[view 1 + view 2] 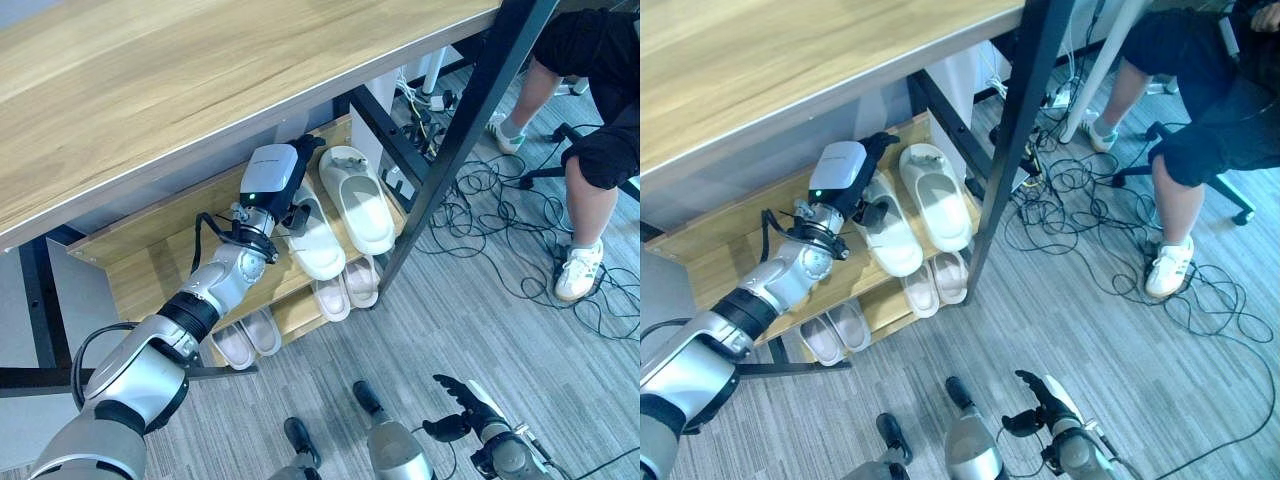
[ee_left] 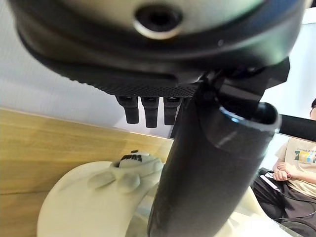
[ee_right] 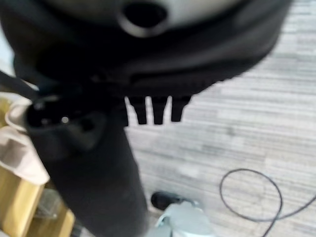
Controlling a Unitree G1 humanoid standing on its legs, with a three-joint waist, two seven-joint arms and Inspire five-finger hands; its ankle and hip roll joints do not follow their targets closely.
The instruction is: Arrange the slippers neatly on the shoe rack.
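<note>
The low, light-brown wooden shoe rack (image 1: 140, 265) has a smooth, matt grain, much like the pale wood-grain table (image 1: 150, 70) above it, whose black metal leg (image 1: 460, 130) looks satin. The two cream moulded slippers (image 1: 360, 200) on the upper shelf look like smooth, matt foam or rubber, though that is hard to judge from here; the pale pink slippers (image 1: 345, 290) below seem similar. The grey floor carpet (image 1: 500, 330) is ribbed and rough.

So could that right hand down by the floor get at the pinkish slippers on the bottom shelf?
Probably yes: the right hand hangs over bare carpet, and the pink slippers poke out of the shoe rack's open front with nothing between.
</note>
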